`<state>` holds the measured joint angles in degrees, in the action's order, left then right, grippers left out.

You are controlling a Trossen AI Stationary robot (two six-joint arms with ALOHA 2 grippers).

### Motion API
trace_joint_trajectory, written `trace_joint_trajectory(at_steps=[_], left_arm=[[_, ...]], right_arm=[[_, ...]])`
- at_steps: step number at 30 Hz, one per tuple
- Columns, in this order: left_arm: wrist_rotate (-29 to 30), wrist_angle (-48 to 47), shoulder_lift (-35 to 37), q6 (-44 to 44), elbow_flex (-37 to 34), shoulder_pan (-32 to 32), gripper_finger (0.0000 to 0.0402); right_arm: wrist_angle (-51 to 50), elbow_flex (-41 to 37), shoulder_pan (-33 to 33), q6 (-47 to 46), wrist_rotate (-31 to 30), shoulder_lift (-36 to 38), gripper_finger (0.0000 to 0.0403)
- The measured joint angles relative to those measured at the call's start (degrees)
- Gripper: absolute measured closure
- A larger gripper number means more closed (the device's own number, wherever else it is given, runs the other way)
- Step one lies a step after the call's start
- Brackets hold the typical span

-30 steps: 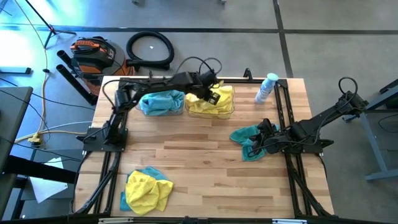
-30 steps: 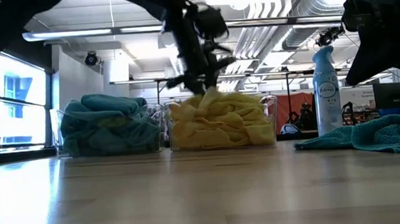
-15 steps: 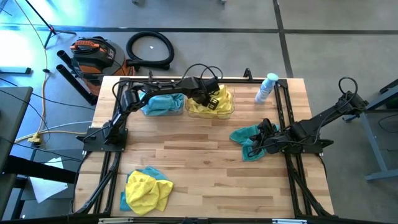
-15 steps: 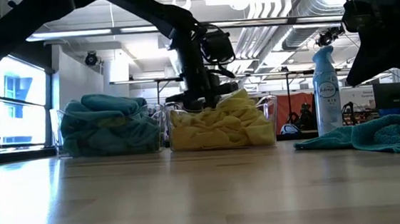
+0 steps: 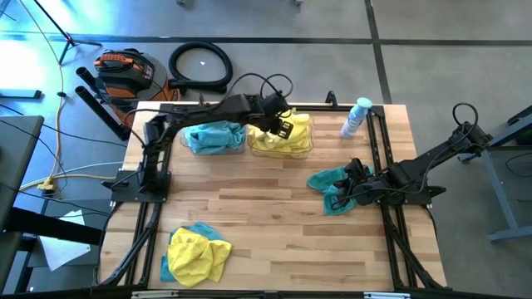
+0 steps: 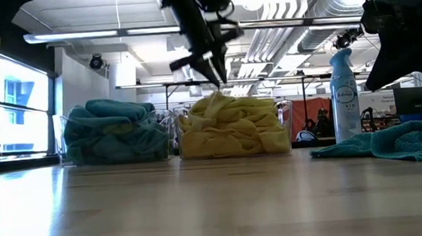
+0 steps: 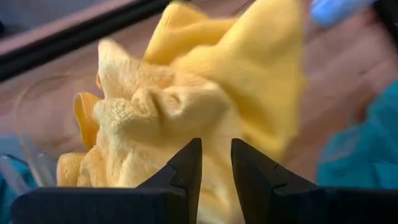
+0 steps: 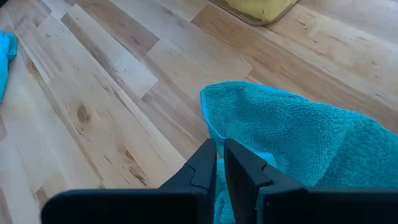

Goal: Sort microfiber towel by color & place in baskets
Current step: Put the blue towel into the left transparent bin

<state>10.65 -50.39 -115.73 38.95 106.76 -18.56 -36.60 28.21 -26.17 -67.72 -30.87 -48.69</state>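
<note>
Two clear baskets stand side by side at the table's far edge. One basket (image 5: 214, 138) holds teal towels (image 6: 114, 129); the other basket (image 5: 283, 141) holds yellow towels (image 6: 233, 127). My left gripper (image 6: 218, 78) hangs just above the yellow heap, clear of it. Its fingers are slightly open, with nothing between them (image 7: 216, 158). A loose teal towel (image 5: 331, 184) lies flat on the table at the right. My right gripper (image 8: 219, 149) hovers shut above that towel. A pile of yellow and teal towels (image 5: 198, 254) lies near the front left corner.
A light blue spray bottle (image 5: 356, 116) stands upright at the far right, beside the yellow basket. Black frame rails (image 5: 145, 241) run along the table's left and right sides. Bare wood (image 5: 274, 224) spans the middle and the front right.
My left gripper dipped onto the yellow towels in their basket, then rose clear above them. The top of the yellow heap was pressed down and now stands up in a peak again. The gap between the fingers looks unchanged.
</note>
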Motion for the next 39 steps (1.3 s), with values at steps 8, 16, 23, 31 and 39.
trace_joint_trajectory(at_steps=[8, 16, 23, 31, 39], left_arm=[[1.80, -3.02, 6.72, -2.28, 0.04, 6.31, 0.0326], [1.39, -5.95, 6.78, -3.36, -2.76, 17.34, 0.0326], [0.24, -2.35, 6.72, 0.84, -10.19, 25.59, 0.0326], [-5.48, -2.74, 7.56, 0.41, -15.59, 29.30, 0.0336], [-4.50, -1.94, 16.75, -1.04, -24.78, 28.59, 0.0354]], right_arm=[[-0.04, 0.00, 0.07, 3.13, 0.00, 0.00, 0.0334], [-6.41, 0.02, 0.07, 11.09, 1.86, -1.09, 0.0232], [-11.32, 0.02, 0.07, 9.69, 7.37, -8.58, 0.0186], [-4.80, 0.02, 0.07, 6.48, 13.57, -21.79, 0.0180], [1.36, 0.47, 0.07, 0.39, 14.48, -29.13, 0.0188]])
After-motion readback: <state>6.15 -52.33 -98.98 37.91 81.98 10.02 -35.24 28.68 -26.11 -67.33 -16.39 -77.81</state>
